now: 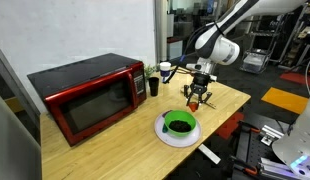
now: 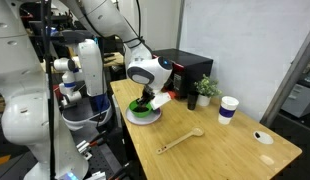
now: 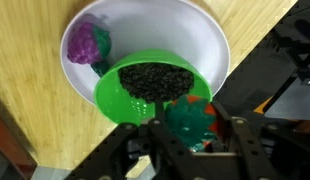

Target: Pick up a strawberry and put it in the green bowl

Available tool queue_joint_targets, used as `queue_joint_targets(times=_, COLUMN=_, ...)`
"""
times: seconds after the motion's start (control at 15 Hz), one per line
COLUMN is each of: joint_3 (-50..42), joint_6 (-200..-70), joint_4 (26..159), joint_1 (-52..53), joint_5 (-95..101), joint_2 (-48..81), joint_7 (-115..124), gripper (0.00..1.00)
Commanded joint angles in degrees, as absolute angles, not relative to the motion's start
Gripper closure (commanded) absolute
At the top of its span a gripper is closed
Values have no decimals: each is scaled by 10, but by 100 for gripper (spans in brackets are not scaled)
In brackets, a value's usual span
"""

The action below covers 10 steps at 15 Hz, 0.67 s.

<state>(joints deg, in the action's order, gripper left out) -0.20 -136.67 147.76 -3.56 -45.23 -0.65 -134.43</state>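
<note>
Gripper (image 1: 198, 97), exterior view: it hangs right of centre in the frame, above and just behind the bowl (image 1: 178, 122), which sits on the plate (image 1: 163, 136). A red spot between the fingers reads as the strawberry (image 1: 193, 103). From this angle the load appears offset toward the far rim, not centred over the bowl.

Second exterior view: the gripper (image 2: 145, 98) is at left of centre, directly over the bowl (image 2: 145, 112) and close to it. The strawberry cannot be made out here. The plate (image 2: 133, 119) lies near the table edge.

Wrist view: the gripper (image 3: 187, 140) enters from the bottom of the frame, fingers clamped on the strawberry (image 3: 185, 120), green cap facing the camera. The strawberry overlaps the lower right rim of the bowl (image 3: 107, 95), not its dark filling. A purple fruit (image 3: 85, 42) lies on the plate (image 3: 190, 35) at upper left, apart from the bowl.

Hazards, as judged:
- Release at this position: the strawberry may strike the rim and fall to the plate or roll off the table. Cause: off-centre alignment.
- Further descent: a finger may catch the rim and tip or slide the bowl. Cause: small clearance, unsecured bowl.
- Filling is low, but the strawberry may still bounce out if dropped from a height.
</note>
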Motion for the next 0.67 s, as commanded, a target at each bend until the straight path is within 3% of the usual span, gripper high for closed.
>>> queue_joint_targets(times=0.0, joint_3=23, joint_6=-1421, joint_4=1548, joint_1=9, joint_5=-461, joint_2=-89, joint_7=-1292, gripper=77)
queue_joint_targets(times=0.6, joint_3=26, joint_6=-1427, joint_4=1552, joint_1=72, joint_5=-460, joint_2=-165, joint_7=-1120, gripper=77)
